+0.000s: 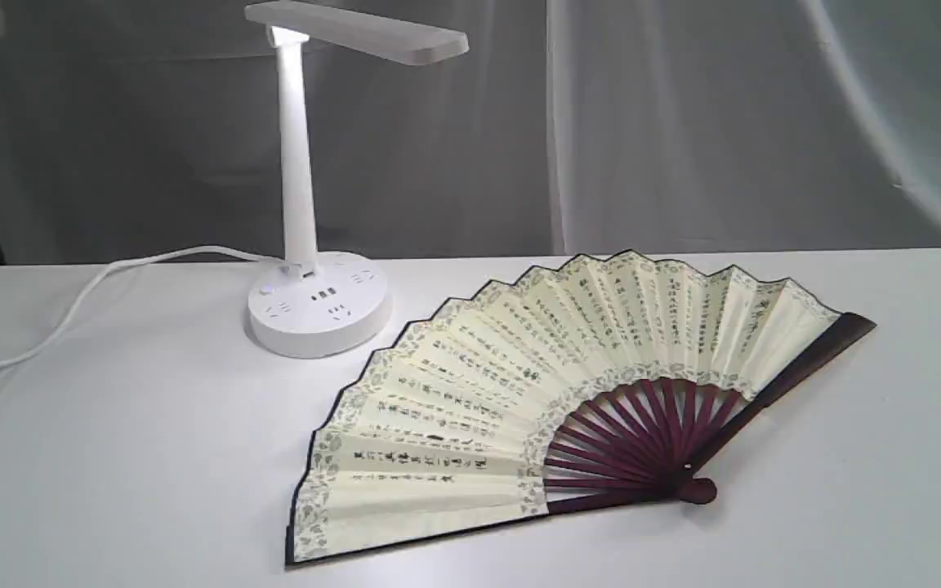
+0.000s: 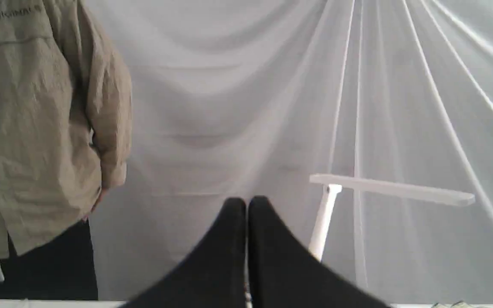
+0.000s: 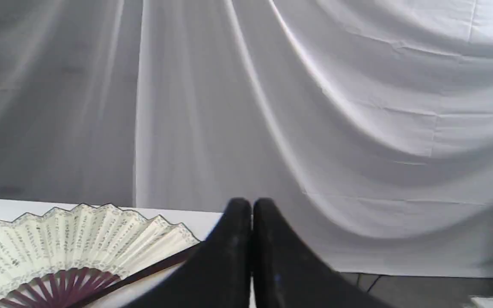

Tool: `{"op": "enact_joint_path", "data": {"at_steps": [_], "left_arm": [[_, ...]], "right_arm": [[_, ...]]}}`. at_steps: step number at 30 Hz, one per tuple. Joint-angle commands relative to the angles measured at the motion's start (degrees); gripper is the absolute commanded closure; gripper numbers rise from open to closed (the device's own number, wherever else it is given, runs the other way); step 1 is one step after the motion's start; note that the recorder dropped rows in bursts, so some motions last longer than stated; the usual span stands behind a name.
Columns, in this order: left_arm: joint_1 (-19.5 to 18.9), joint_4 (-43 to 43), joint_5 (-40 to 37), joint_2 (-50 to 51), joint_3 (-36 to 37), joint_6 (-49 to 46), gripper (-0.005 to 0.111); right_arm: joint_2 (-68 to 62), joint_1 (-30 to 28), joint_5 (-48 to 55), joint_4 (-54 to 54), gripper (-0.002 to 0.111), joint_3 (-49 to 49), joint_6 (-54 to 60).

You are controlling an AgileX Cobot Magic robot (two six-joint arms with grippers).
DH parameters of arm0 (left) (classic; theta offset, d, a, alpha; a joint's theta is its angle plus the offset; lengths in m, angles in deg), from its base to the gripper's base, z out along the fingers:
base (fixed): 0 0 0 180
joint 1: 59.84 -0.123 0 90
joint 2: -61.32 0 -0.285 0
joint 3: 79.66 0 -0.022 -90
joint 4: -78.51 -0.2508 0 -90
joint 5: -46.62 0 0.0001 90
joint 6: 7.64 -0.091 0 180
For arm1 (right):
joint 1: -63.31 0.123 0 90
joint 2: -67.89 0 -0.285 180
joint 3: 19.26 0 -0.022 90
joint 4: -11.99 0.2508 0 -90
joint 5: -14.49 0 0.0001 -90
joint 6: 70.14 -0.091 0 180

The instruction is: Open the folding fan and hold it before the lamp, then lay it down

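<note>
One fan (image 1: pixel 470 408) lies spread flat on the white table (image 1: pixel 111 490), its black brush writing too small to read. One white lamp (image 1: pixel 297 163) stands just beside its far left edge, with one cord (image 1: pixel 193 251) trailing left.

From the left wrist, the left gripper (image 2: pixel 246 205) is closed and empty, with the lamp (image 2: pixel 392 190) behind. One person (image 2: pixel 37 128) wears a shirt that seems to be lettered "ORIGINALS".

From the right wrist, the right gripper (image 3: pixel 251 207) is closed and empty, with the fan (image 3: pixel 79 231) beside it.
</note>
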Motion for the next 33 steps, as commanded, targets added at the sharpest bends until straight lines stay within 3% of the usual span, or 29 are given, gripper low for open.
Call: {"op": "enact_joint_path", "data": {"at_steps": [1, 4, 11, 28, 33], "left_arm": [[0.4, 0.3, 3.1, -2.6, 3.0, 0.5, 0.107], [0.3, 1.5, 0.6, -2.6, 3.5, 0.6, 0.107], [0.3, 2.0, 9.2, -2.6, 10.6, 0.6, 0.107], [0.3, 2.0, 33.8, -2.6, 40.7, 1.7, 0.107], [0.3, 1.6, 46.7, -2.6, 48.5, 1.7, 0.107]], "right_arm": [[2.5, 0.3, 0.5, -1.9, 0.108, 0.3, 0.4], [2.5, 0.3, 1.8, -2.4, 0.108, -0.2, 0.4], [2.5, 0.3, -2.4, -2.5, 0.108, 3.7, -0.6], [2.5, 0.3, -34.0, -1.1, 0.108, 35.6, -6.9], [2.5, 0.3, -39.8, -1.1, 0.108, 44.3, -6.9]]}}
